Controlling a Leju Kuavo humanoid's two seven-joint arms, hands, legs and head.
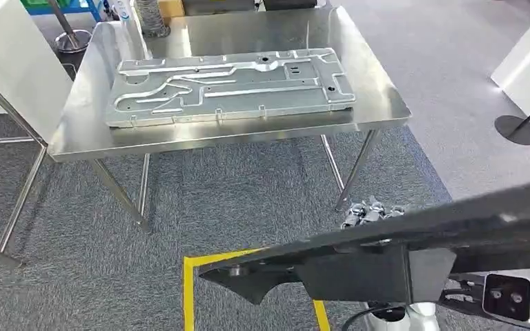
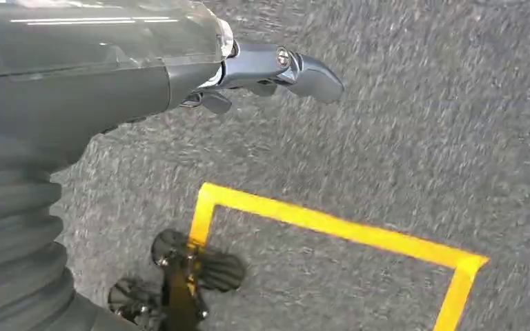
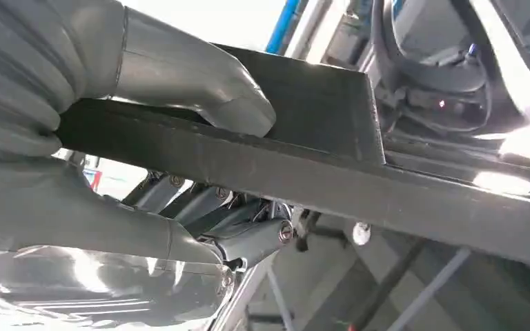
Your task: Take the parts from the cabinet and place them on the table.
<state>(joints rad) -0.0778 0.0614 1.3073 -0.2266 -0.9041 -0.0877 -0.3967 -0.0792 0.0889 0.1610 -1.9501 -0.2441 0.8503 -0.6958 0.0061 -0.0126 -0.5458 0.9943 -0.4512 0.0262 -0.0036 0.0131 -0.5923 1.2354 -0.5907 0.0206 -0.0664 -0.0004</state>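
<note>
The right hand (image 3: pixel 145 172) is clamped on a long black part (image 3: pixel 331 172): its thick grey thumb lies across one face and its darker fingers (image 3: pixel 241 238) curl against the opposite face. In the head view that black part (image 1: pixel 400 252) runs as a dark bar across the lower right, raised above the floor and well short of the desk, with the right hand's (image 1: pixel 371 212) fingers peeking over its far edge.

The left hand (image 2: pixel 262 72) hangs over the carpet with nothing in it, its fingers extended and open rather than curled in.

Below lies grey carpet (image 1: pixel 234 186) marked with a yellow tape outline (image 1: pixel 192 289). Ahead stands the stainless steel desk (image 1: pixel 386 103) on thin metal legs. A large flat silver panel (image 1: pixel 231 86) with pressed channels lies on the desk, covering most of its middle. White panels (image 1: pixel 14 62) stand to either side, and a round black stand base (image 1: pixel 517 129) sits on the floor at the right.
</note>
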